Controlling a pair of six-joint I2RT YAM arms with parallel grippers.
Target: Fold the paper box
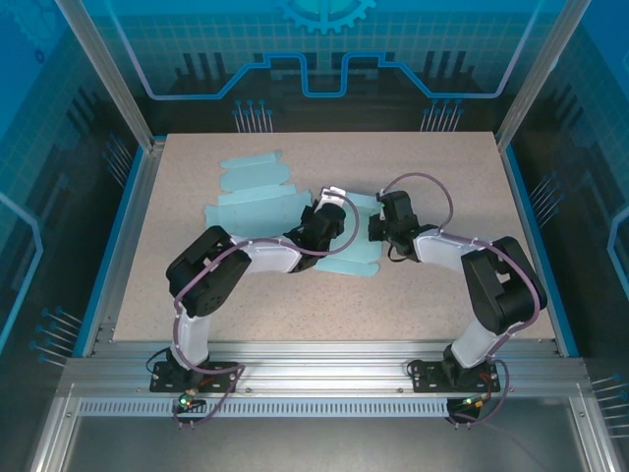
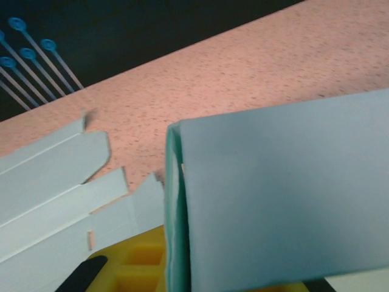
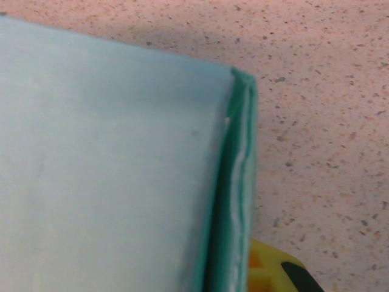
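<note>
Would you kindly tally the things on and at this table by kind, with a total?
Light-blue paper box pieces: 2 (flat blank, partly folded box)
Robot arms: 2 (left arm, right arm)
Total: 4

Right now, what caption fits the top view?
Left hand and right hand meet over a partly folded blue box on the speckled table.
</note>
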